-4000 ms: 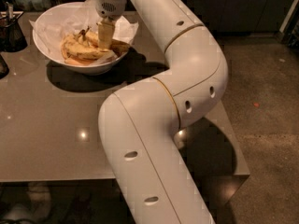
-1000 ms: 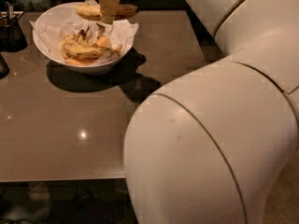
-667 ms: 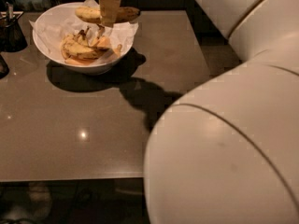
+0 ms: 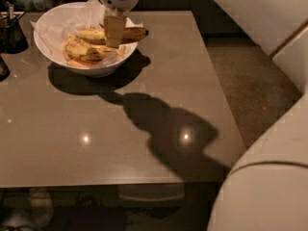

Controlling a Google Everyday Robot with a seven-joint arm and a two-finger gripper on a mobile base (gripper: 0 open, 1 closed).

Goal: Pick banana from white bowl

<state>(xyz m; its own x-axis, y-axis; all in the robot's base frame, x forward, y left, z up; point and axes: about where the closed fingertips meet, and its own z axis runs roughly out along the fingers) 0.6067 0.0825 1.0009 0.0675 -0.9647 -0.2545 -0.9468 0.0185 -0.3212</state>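
Observation:
The white bowl [image 4: 53, 52] lined with crinkled white paper stands at the table's far left. My gripper [image 4: 113, 36] hangs from above over the bowl's right side and is shut on the banana [image 4: 132, 33], a long yellow one with brown patches and a dark end. The banana lies level in the gripper, lifted to about rim height, and its right end sticks out past the bowl's rim. Shorter, plumper bananas [image 4: 79, 50] still lie inside the bowl, to the left of the gripper.
A dark wire basket [image 4: 10, 32] stands at the far left edge to the left of the bowl. The brown table [image 4: 120, 129] reaches to the right edge, with speckled floor [image 4: 250, 76] beyond. My white arm [image 4: 269, 177] fills the right and lower right.
The gripper with the banana has stayed over the bowl's right side, shifted slightly. The arm's large link has swung out of the middle of the view, uncovering the table.

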